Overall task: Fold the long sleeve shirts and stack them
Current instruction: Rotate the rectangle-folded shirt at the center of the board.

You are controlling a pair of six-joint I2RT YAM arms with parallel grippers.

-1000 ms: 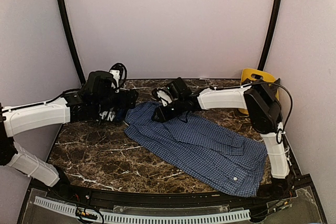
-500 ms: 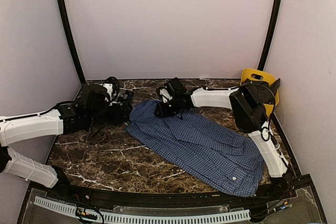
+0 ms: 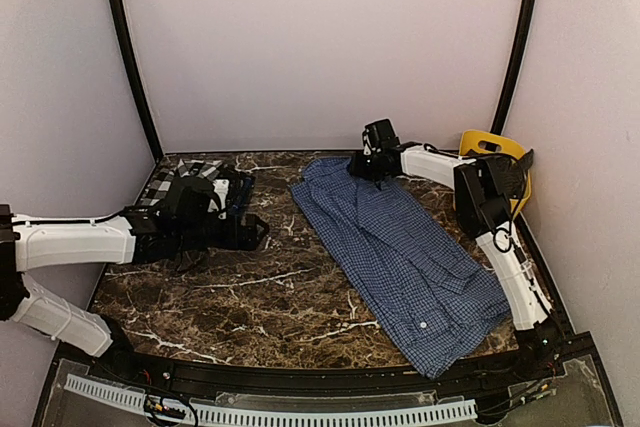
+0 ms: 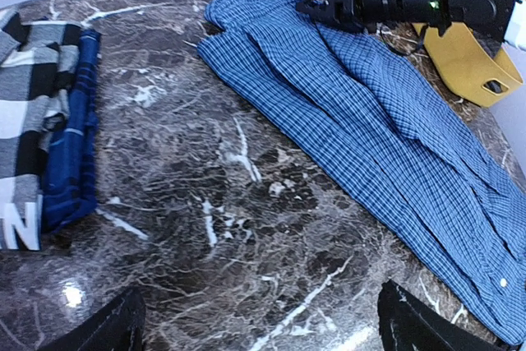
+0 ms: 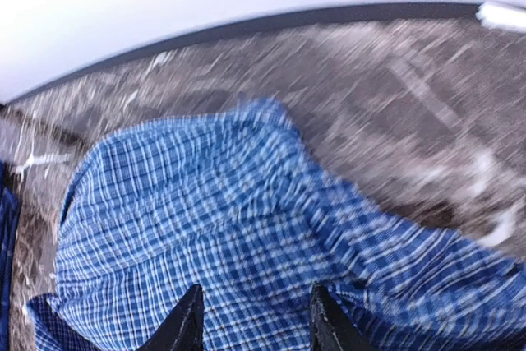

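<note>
Right fingers (image 5: 187,326): part open at the collar end of the blue check shirt (image 3: 410,257), which lies diagonally across the marble surface (image 3: 250,297). Left fingers (image 4: 111,330): released, over bare marble. Black-and-white plaid shirt (image 4: 25,113): bunched at far left. Yellow bin (image 3: 497,147): right rear corner. Walls pale.

You have soft, even light and only faint shadows. The table (image 4: 246,203) shows one small glare spot at the lower left of the left wrist view. Your right wrist view is motion-blurred: the shirt (image 5: 246,228) check and the marble are streaked. The top view is clear.
</note>
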